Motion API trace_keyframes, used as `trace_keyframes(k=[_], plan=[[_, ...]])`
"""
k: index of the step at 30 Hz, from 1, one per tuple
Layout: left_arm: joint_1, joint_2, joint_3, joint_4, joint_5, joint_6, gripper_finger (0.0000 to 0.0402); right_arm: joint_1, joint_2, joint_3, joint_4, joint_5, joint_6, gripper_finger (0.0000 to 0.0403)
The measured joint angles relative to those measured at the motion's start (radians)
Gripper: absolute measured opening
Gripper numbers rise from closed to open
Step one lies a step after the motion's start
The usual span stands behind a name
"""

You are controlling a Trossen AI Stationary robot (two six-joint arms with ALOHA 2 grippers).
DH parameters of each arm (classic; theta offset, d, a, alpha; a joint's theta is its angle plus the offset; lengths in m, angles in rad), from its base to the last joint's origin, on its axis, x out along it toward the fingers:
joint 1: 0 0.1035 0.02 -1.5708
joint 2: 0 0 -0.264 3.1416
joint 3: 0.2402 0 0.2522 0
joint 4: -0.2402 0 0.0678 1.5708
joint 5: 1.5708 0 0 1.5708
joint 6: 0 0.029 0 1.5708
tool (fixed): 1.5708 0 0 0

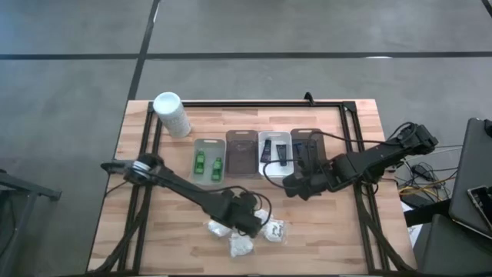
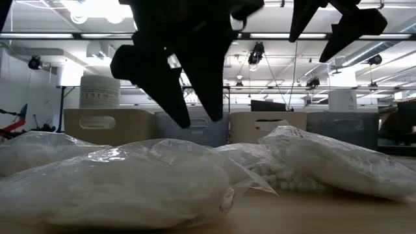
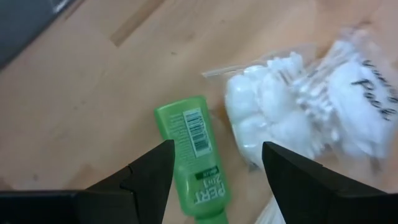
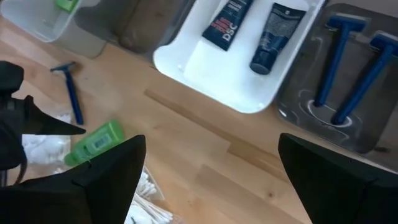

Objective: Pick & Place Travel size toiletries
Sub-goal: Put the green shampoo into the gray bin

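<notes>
We see the left claw (image 3: 214, 165) hanging low over the near middle of the desk (image 1: 323, 238), its fingers spread with nothing between them, straddling a green bottle (image 3: 194, 155) that lies flat on the wood just beside the white packets (image 3: 298, 112). Those packets (image 1: 242, 235) cluster at the near edge, right under and around this claw (image 1: 250, 219). Across the low view they fill the foreground as crinkly bags (image 2: 130, 182), with the dark fingers (image 2: 162, 78) above them. A loose blue razor (image 4: 71, 96) lies on the wood near the bottle (image 4: 93, 144). Further right, the right claw (image 1: 296, 185) hovers over the near end of the tray row, spread wide and empty. Below it we see a white tray (image 4: 236, 68) holding two black tubes (image 4: 273, 34), and to its right a grey tray (image 4: 348, 118) with two razors (image 4: 345, 62). At the left end of the row, a clear tray (image 1: 206, 161) holds two green bottles (image 1: 207, 165). A white container (image 1: 172, 113) stands at the far left.
</notes>
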Motion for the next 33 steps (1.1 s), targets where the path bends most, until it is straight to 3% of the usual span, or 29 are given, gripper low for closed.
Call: trace_keyframes(k=[14,33], plan=[[0.0,0.052,0.025,-0.07,0.002,-0.038,0.0248,0.028,0.0,0.0,-0.025,0.001,0.03,0.0364],[0.002,0.048,-0.133,0.061,0.04,-0.031,0.0248,0.027,0.0,-0.003,-0.032,0.004,0.017,0.0364]])
